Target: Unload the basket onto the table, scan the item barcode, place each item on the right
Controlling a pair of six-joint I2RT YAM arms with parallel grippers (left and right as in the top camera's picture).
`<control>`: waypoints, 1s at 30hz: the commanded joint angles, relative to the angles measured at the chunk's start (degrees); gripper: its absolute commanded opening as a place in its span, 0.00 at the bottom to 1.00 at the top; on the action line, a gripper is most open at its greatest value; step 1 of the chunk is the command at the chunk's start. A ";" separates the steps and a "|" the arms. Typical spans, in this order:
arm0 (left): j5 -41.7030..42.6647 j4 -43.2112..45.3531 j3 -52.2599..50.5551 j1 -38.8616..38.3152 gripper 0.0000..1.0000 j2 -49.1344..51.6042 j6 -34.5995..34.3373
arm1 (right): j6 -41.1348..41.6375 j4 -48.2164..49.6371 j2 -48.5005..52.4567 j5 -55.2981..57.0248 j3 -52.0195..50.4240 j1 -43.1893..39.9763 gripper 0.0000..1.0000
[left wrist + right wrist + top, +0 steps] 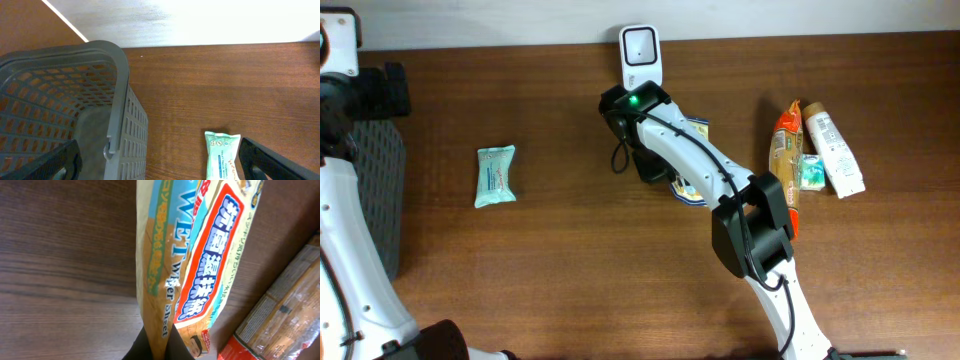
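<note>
One item in hand: the wet-wipe pack (185,270) is hanging clear of the surface (550,260), with its printed face showing to the wrist camera.
Grip: the right tool (157,347) is pinching one narrow edge of the pack, fingers pressed together on the wrapper, and the rest of the pack is stretching away from them.
Pack to scanner: seen from overhead, the pack is sitting under the right arm, just beside the white scanner (640,48) at the far edge.
Doing it well: the step is calling for the barcode side to face the scanner window. I cannot tell which side is carrying it, so a slow turn with the wrapper held flat is looking wise.
Other side: the left tool (160,165) is standing spread wide and empty by the grey basket (120,75), with a teal packet (496,175) lying near.
</note>
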 commanded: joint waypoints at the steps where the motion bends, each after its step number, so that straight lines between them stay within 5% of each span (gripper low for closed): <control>1: 0.24 0.04 0.63 0.09 0.99 -0.66 0.66 | 0.28 -0.48 -1.57 -2.03 0.92 -0.28 0.04; 16: 0.24 0.04 0.63 0.09 0.99 -0.66 0.66 | -6.03 0.57 -7.23 -12.92 0.92 -0.50 0.04; 22: 0.24 0.04 0.63 0.09 0.99 -0.66 0.66 | -16.72 1.11 -19.34 -40.39 0.79 -4.13 0.04; 26: 0.24 0.04 0.63 0.09 0.99 -0.66 0.63 | -19.96 15.91 -19.02 -65.40 -18.69 -8.63 0.04; 30: 0.24 0.04 0.63 0.09 0.99 -0.66 0.63 | -19.91 26.69 -19.02 -70.10 -34.49 -10.99 0.04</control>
